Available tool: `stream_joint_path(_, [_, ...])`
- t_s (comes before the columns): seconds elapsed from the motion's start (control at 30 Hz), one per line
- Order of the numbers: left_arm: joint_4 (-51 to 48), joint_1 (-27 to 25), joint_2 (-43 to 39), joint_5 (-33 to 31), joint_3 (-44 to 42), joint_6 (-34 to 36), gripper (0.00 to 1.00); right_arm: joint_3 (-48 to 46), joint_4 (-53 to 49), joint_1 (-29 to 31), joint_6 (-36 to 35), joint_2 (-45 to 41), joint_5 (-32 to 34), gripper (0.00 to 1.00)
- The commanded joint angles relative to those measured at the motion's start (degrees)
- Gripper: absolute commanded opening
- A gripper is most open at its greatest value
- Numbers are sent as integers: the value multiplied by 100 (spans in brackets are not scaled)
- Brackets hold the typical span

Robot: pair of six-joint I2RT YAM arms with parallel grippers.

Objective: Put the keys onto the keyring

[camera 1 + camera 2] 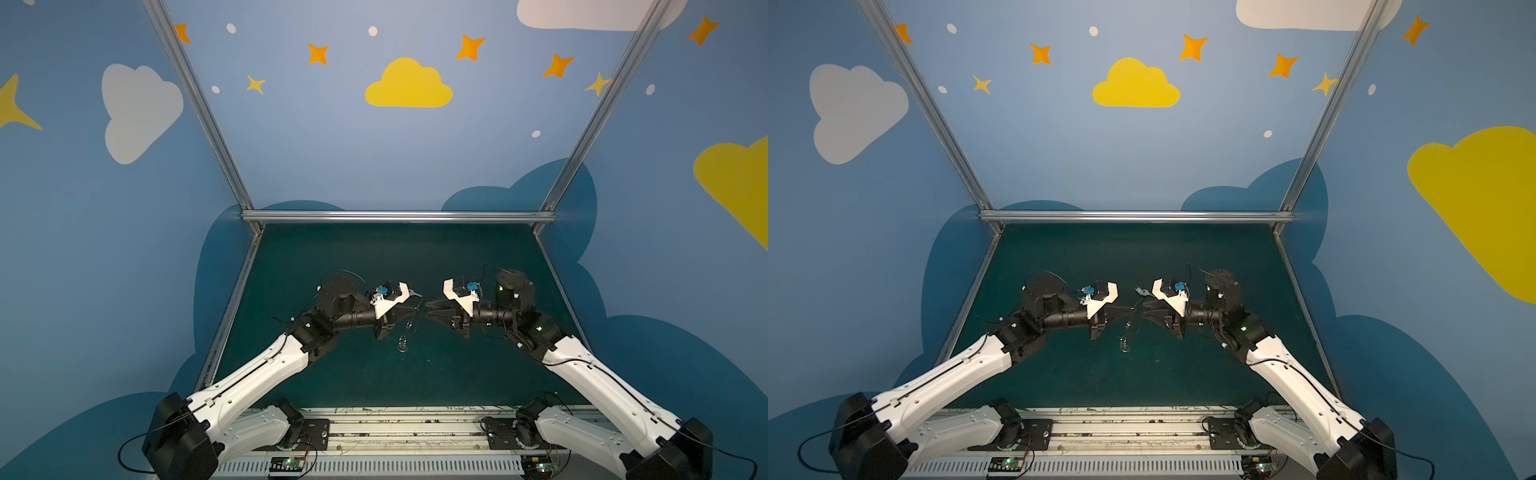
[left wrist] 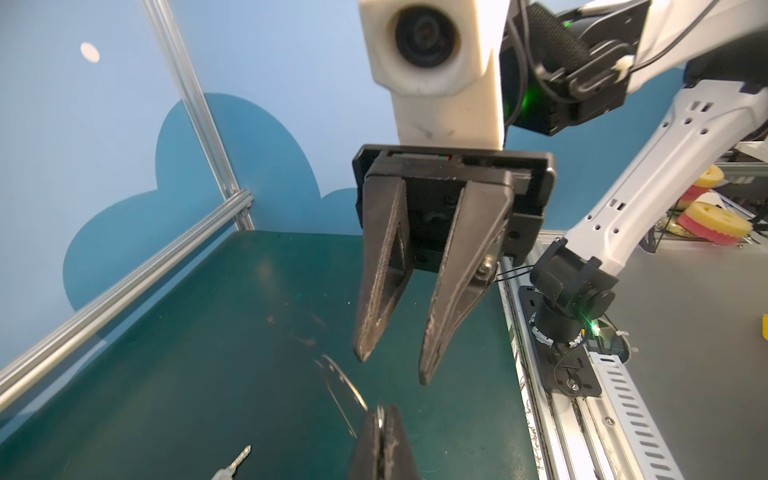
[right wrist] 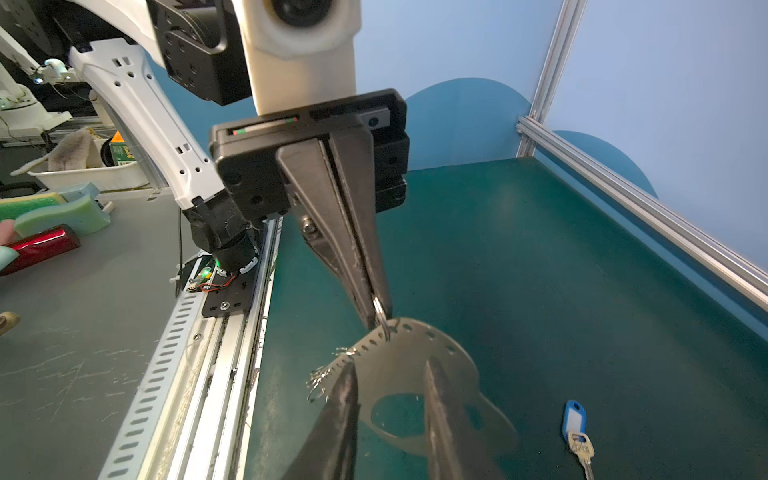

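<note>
Left hand (image 3: 376, 320): clamped shut on one split ring (image 3: 380, 311) at the holed edge of the grey handbag-shaped keyring plate (image 3: 415, 347), which hangs from that ring above the tabletop (image 3: 540, 270).
Right hand (image 2: 392, 370): jaws partly open and holding nothing, tip to tip with the left hand, its fingers (image 3: 440, 407) in front of the plate's face.
Key (image 3: 575, 415): lies flat on the tabletop with its blue tag, beyond the spot where the two hands meet. Neither hand holds it.
Risk, grip: the ring is held only at the very fingertips, so a nudge from the right hand could probably twist it out and drop the plate.
Risk, swing: the plate hangs freely and may turn edge-on or sway, so a closing right hand would likely miss or shove it.
Risk, threading: the key is not yet picked up, and the ring's coils look tight, so the key may well jam.
Risk, tangle: the loose split rings (image 3: 320, 380) below the left hand could snag a finger.
Hard to see: in both top views the plate is only a thin dark line (image 1: 419, 318).
Cut off: the key's blade runs out of the right wrist view, and only its blade (image 2: 239, 459) shows in the left wrist view.
Unclear: whether the right fingers touch the plate.
</note>
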Motion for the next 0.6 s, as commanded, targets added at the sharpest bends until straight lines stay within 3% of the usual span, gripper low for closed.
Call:
stream_joint_path(0.0, [131, 16, 26, 267, 234, 169, 3, 55, 118, -21, 36, 42, -280, 27])
stream_joint_path(0.57, [-7, -56, 218, 444, 497, 429, 3, 109, 318, -3, 198, 299, -515, 24])
